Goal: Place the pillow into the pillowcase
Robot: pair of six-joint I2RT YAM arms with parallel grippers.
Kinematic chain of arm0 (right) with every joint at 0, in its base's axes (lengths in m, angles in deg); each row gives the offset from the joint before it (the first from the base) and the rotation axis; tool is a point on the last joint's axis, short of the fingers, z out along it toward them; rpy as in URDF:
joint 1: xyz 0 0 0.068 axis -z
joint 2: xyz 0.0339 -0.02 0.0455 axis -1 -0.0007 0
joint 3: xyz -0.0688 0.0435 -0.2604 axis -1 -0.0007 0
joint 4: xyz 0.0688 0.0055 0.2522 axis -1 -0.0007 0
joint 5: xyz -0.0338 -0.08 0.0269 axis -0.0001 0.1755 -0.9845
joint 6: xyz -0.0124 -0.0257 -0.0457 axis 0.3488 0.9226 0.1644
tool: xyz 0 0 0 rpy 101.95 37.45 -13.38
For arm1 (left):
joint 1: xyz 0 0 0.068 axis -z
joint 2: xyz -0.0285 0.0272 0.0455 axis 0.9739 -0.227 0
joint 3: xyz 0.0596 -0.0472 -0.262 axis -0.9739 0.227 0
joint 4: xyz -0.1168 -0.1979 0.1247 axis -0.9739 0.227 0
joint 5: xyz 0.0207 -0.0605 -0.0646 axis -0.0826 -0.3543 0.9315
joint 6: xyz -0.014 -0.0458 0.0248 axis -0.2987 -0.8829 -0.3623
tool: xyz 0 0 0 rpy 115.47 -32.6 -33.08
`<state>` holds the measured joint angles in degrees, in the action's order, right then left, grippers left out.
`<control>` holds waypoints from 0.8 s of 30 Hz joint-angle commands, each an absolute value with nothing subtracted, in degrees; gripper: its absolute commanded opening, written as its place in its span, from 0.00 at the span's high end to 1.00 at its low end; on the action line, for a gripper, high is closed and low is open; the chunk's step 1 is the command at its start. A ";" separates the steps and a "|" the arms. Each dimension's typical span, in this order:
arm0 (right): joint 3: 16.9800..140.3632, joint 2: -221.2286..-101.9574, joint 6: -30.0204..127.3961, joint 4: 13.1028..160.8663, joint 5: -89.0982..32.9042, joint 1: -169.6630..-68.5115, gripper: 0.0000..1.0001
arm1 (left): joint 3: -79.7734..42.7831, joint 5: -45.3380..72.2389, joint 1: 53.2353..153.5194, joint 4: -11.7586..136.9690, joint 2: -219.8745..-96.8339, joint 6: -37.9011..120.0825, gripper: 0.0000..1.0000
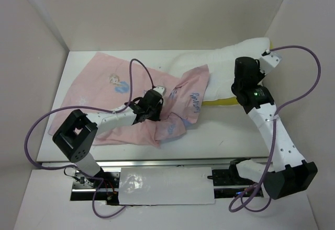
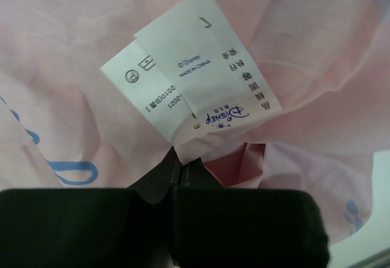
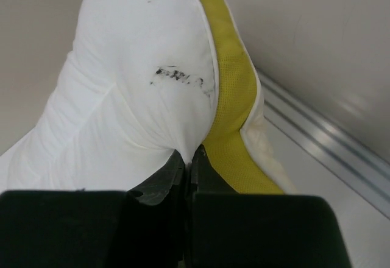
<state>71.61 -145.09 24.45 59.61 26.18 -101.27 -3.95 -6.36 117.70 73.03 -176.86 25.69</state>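
Both pincers pinched shut: left on the pillowcase, right on the pillow.

Top view: the pillowcase (image 1: 131,91) lies crumpled, pink side up, across the left and middle of the table (image 1: 235,130). The pillow (image 1: 220,65) lies at the far right against the back wall, its left end under the edge of the pillowcase. The left pincer (image 1: 156,114) sits in the bunched fabric at the middle, and the right pincer (image 1: 236,90) is at the raised right end of the pillow. Left wrist view: the left pincer (image 2: 181,158) has its jaws fully together on a fold of the pillowcase (image 2: 73,49), directly below a white printed label (image 2: 189,91). Right wrist view: the right pincer (image 3: 189,155) has its jaws fully together on a pinch of the pillow (image 3: 122,97), just beside the yellow band (image 3: 231,97). Dark smudges mark the white cover.
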 commanded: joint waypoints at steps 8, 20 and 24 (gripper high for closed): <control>81.17 -150.64 45.62 86.69 60.20 -116.31 1.00 | -0.55 5.53 117.75 66.38 -172.69 30.95 0.89; 88.46 -159.35 84.93 124.13 63.39 -118.97 1.00 | 1.55 13.44 113.19 66.65 -165.77 32.19 0.58; 92.50 -159.35 88.64 125.12 59.54 -117.47 1.00 | 2.87 16.09 105.55 67.43 -160.66 32.19 0.33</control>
